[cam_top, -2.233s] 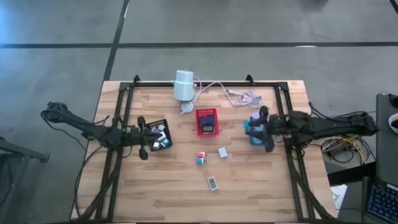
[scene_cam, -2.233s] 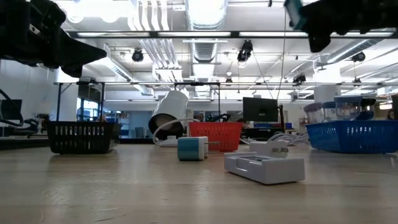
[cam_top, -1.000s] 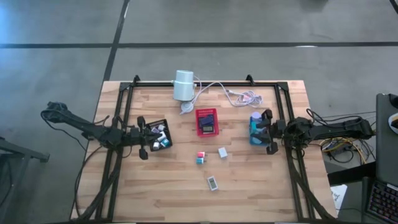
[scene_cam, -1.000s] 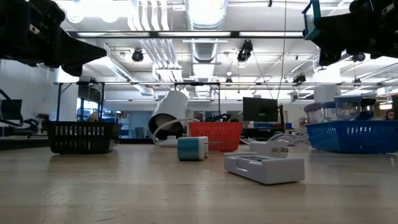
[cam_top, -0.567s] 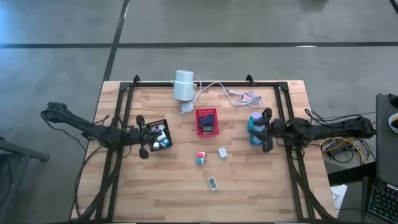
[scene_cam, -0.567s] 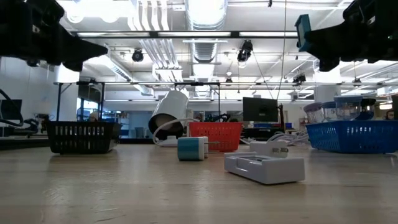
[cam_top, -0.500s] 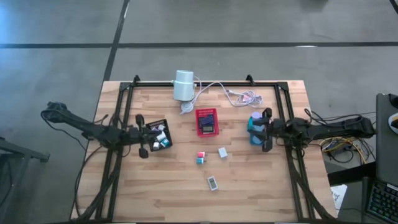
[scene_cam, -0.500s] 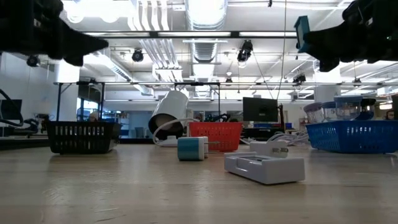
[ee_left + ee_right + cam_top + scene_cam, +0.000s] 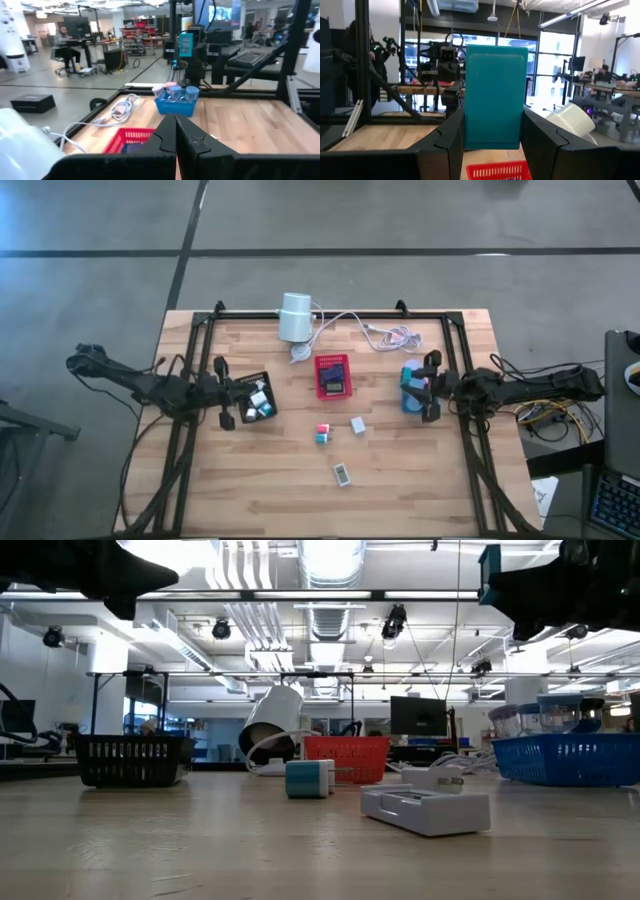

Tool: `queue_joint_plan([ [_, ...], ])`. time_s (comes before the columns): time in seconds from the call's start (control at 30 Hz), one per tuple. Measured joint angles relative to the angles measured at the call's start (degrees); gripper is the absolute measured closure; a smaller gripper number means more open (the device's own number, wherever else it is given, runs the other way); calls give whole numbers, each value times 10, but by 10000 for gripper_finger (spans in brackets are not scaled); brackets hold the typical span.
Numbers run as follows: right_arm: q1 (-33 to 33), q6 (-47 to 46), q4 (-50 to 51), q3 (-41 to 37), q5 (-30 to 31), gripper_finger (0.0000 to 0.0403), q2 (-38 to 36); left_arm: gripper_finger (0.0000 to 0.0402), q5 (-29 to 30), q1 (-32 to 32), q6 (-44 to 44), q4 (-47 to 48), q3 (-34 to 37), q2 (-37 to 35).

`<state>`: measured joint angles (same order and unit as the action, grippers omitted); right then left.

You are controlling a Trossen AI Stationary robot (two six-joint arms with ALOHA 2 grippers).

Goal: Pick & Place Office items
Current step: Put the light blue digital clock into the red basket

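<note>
Two arms hang over the wooden surface [image 9: 400, 480], one at each side. The right claw [image 9: 492, 142] grips a teal block [image 9: 495, 97] between its two fingers, held upright; its own wrist view shows this plainly, while from above the block is only a small teal patch [image 9: 408, 366] at the claw's tip [image 9: 425, 388], over the blue tray [image 9: 411, 400] on the right side. The low view shows the same teal edge [image 9: 489, 570] high up against the ceiling lights, well clear of the surface.

The left claw [image 9: 175, 135] is clenched with nothing in it, its fingers meeting in a closed seam in its own wrist view. From above it sits just beside the black tray [image 9: 254, 397], which holds several small white, teal and dark pieces; the low view shows that tray [image 9: 133, 760] only as a dark basket wall, its contents hidden.

The left wrist view looks across to the blue tray [image 9: 175, 106], with rounded pale pieces inside, which the overhead view cannot resolve.

The red tray [image 9: 332, 376] stands mid-surface with a dark item in it. Loose on the surface lie a pink-and-teal piece [image 9: 322, 433], a pale block [image 9: 358, 424] and a white flat piece [image 9: 342, 474]. The low view shows the last [image 9: 426, 810] nearest the camera. A white cylinder [image 9: 294, 317] with its cable lies at the far edge.
</note>
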<state>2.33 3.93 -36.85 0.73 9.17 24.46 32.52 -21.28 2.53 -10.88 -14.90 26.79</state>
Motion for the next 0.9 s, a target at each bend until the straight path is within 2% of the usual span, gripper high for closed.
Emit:
queue_joint_plan([
  [0.17,0,-3,5,0,0,259,7,401,26,11,0,8,0,-1],
  [0.37,0,6,1,0,1,259,25,401,27,38,0,29,1,-1],
  [0.5,0,-37,-42,11,15,259,40,401,27,44,4,21,1,-1],
  [0.57,1,-52,-25,42,15,259,54,401,27,44,10,19,1,-1],
  [0.67,2,-56,68,111,33,259,93,401,27,44,21,19,1,-1],
  [0.8,-2,-78,255,230,123,259,179,401,27,44,24,19,1,-1],
  [0.9,-9,-98,385,330,131,259,262,401,27,44,24,19,1,-1],
])
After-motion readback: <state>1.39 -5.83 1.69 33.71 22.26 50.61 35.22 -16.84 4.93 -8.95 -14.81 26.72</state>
